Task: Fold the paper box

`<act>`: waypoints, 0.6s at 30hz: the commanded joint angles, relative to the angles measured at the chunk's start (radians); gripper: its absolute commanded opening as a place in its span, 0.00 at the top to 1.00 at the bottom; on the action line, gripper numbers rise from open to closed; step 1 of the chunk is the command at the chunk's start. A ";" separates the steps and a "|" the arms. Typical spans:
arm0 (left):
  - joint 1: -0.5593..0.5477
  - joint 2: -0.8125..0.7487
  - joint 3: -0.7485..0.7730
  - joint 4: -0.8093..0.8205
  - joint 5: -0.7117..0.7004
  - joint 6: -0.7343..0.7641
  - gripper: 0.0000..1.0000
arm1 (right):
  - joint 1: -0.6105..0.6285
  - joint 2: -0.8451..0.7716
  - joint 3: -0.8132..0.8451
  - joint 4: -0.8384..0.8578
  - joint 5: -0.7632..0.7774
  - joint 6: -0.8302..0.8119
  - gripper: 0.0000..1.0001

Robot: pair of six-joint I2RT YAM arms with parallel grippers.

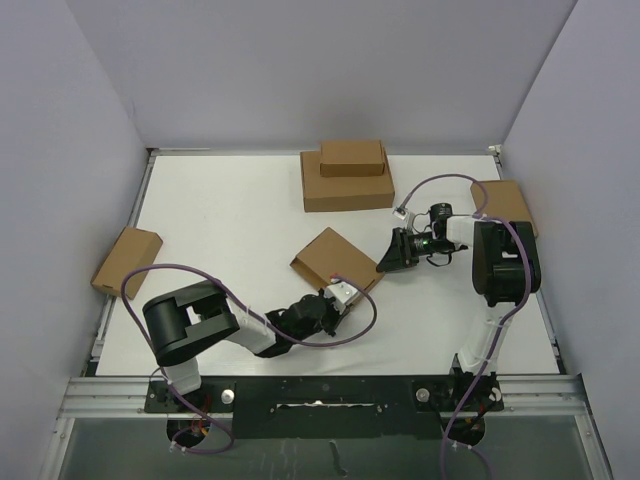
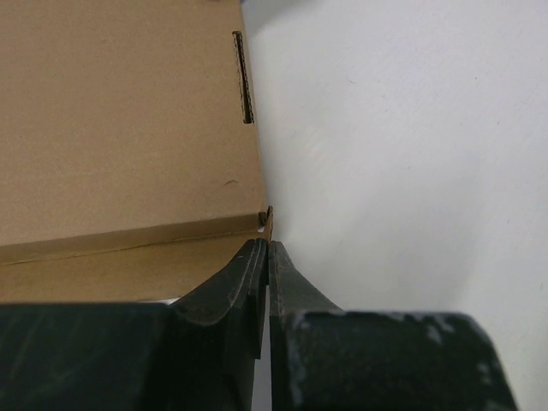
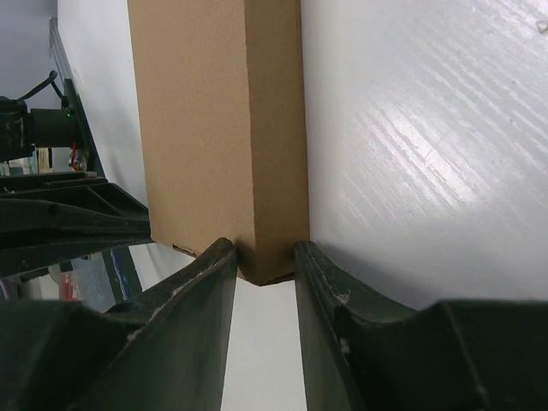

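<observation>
The paper box (image 1: 333,258) is a flat brown cardboard mailer lying skewed at the table's middle. My left gripper (image 1: 338,298) sits at its near corner. In the left wrist view, that gripper (image 2: 267,246) is shut with a thin cardboard edge between its fingers. Its tips touch the corner of the paper box (image 2: 128,128), which has a narrow slot (image 2: 245,77) near its edge. My right gripper (image 1: 384,264) is at the box's right corner. In the right wrist view, that gripper (image 3: 264,250) is closed on the corner of the box (image 3: 218,120), one finger on each side.
A wide brown box (image 1: 345,187) with a smaller box (image 1: 352,157) on top stands at the back. Another brown box (image 1: 127,261) lies at the left table edge. One more (image 1: 507,203) lies at the right, behind my right arm. Grey walls enclose the table.
</observation>
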 commanded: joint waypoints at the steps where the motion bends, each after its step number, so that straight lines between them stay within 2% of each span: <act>1: 0.009 -0.005 -0.005 0.059 0.019 -0.027 0.96 | 0.001 0.013 0.022 0.010 0.037 -0.009 0.67; 6: 0.010 -0.006 0.026 0.027 0.033 -0.031 0.88 | 0.002 0.015 0.022 0.008 0.033 -0.008 0.67; 18: 0.010 -0.001 0.066 -0.031 0.029 -0.042 0.87 | 0.002 0.016 0.024 0.005 0.028 -0.009 0.67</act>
